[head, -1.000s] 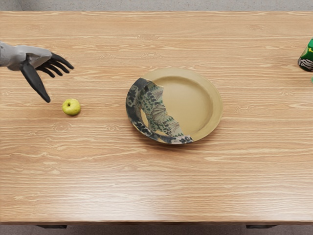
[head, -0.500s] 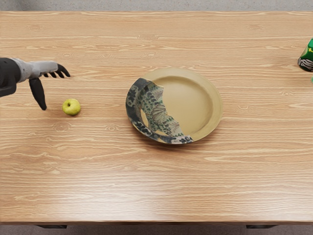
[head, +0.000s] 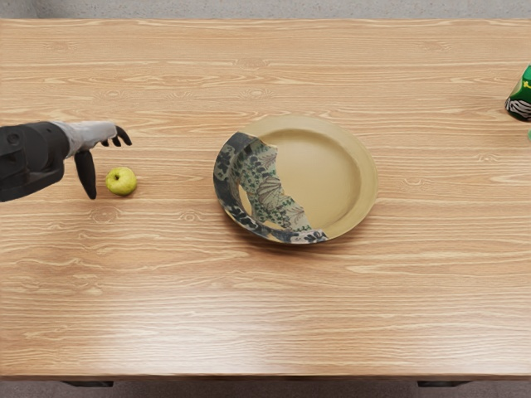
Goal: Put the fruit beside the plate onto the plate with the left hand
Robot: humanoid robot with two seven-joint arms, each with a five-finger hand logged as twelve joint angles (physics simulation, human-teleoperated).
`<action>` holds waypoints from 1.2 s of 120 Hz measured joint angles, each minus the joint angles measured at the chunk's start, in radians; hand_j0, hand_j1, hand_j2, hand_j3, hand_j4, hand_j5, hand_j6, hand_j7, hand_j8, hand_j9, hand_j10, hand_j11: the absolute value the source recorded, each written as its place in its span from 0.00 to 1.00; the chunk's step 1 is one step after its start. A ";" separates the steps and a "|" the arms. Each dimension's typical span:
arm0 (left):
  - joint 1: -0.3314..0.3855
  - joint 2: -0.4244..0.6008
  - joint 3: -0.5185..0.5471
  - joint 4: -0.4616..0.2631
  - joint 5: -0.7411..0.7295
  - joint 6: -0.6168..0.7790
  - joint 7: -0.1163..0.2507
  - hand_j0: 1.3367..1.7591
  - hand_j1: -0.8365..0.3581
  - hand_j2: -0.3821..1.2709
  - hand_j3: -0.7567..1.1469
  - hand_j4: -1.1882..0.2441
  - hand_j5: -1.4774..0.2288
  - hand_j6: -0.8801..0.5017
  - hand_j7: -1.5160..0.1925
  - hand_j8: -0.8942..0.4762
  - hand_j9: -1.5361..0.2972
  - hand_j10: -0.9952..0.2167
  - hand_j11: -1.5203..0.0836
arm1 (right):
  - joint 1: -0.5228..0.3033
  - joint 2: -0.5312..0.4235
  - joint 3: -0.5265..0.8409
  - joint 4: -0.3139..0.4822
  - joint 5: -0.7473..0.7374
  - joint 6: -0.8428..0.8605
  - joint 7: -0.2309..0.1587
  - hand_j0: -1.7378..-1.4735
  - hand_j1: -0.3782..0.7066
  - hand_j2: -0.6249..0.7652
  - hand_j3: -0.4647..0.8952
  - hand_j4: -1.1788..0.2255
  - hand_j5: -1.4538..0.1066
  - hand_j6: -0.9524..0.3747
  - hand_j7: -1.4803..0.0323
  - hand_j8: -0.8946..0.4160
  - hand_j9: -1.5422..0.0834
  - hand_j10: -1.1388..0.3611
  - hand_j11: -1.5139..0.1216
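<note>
Left hand comes in from the left edge at mid height, with the dark forearm behind it, a grey palm and black fingertips. The hand is released and holds nothing: fingers reach loosely to the right, a bit curled at the tips. The thumb is splayed away from them and points down toward the near edge, with a wide gap between thumb and fingers. Can't tell if the hand touches the table or hangs just over it

Apple is small and yellow-green, sitting on the bare wood just right of the thumb tip and below the fingers in the picture. A narrow strip of wood shows between thumb and apple, so no contact. Its stem dimple faces up

Plate lies right of the apple, well apart from it, near the table centre. It is round and tan, with a dark leafy patterned band across its left part. The apple is on the table, not yet on the plate

Green object sits at the far right edge, cut off by the frame, with black and white marks low on it; can't tell what it is
</note>
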 joint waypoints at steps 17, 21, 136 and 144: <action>0.000 -0.027 0.022 0.004 0.000 0.010 0.008 0.76 0.74 0.26 0.40 0.65 0.67 0.45 0.70 0.46 0.66 0.61 0.74 | 0.000 0.000 0.000 0.000 0.000 0.001 0.001 0.30 0.07 0.44 0.34 0.81 0.90 0.69 0.95 0.66 0.92 0.74 0.90; 0.001 -0.039 0.027 0.008 -0.001 0.013 0.012 0.76 0.74 0.26 0.40 0.65 0.67 0.45 0.69 0.46 0.66 0.61 0.74 | 0.000 0.000 0.000 0.000 0.000 0.000 0.001 0.30 0.07 0.44 0.34 0.81 0.90 0.69 0.95 0.66 0.92 0.74 0.90; 0.014 -0.124 0.172 0.058 0.010 0.241 0.027 0.76 0.62 0.28 0.40 0.57 0.58 0.36 0.60 0.38 0.57 0.51 0.64 | 0.000 0.000 0.001 -0.001 0.000 -0.001 0.001 0.30 0.07 0.44 0.34 0.81 0.90 0.69 0.95 0.66 0.92 0.74 0.90; 0.031 -0.137 0.176 0.061 0.019 0.253 0.027 0.76 0.62 0.28 0.40 0.56 0.58 0.36 0.60 0.38 0.57 0.51 0.64 | 0.000 0.000 0.001 -0.001 0.000 -0.001 0.001 0.30 0.07 0.44 0.34 0.81 0.90 0.69 0.95 0.66 0.92 0.74 0.90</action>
